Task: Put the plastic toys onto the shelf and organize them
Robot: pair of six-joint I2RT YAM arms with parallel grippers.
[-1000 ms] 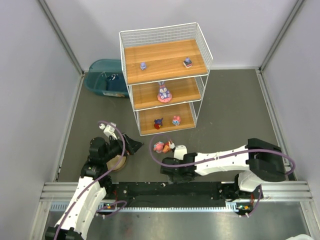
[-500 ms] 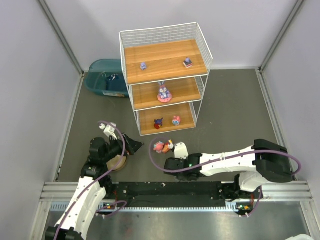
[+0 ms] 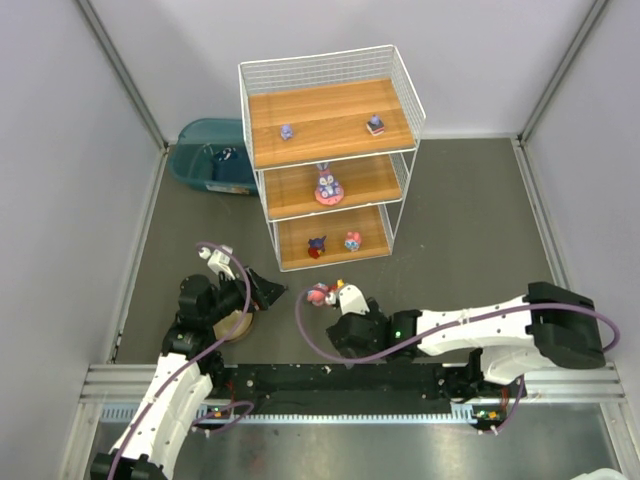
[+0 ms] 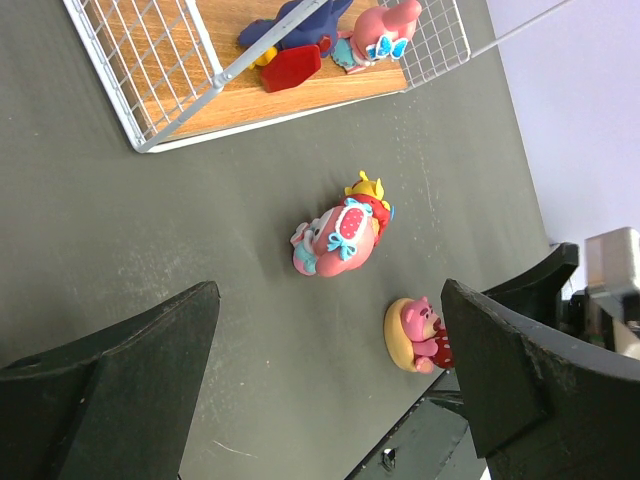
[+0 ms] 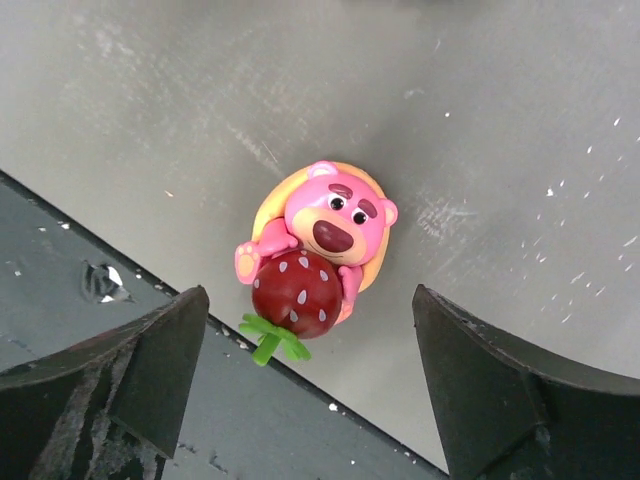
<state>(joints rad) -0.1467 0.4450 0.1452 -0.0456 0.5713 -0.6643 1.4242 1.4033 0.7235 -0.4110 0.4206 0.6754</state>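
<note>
The shelf [image 3: 330,120] stands at the back with five small toys on its boards, among them a purple-eared bunny [image 3: 326,185] on the middle tier. A pink and red figurine [image 3: 320,293] lies on the floor in front of it and shows in the left wrist view [image 4: 338,232]. A pink bear holding a red strawberry [image 5: 318,250] lies on the floor by the front rail, also in the left wrist view [image 4: 415,335]. My right gripper [image 5: 305,300] is open above it, one finger on each side, not touching. My left gripper [image 4: 330,295] is open and empty, left of both toys.
A teal bin [image 3: 213,157] sits left of the shelf. A tan round bowl [image 3: 235,326] lies under my left wrist. The dark front rail [image 5: 120,300] runs just beside the bear. Grey walls close in the left and right sides.
My right arm has swung its wrist a little left and turned it down over the bear, with the elbow shifting right. The left arm and the toys have not moved.
</note>
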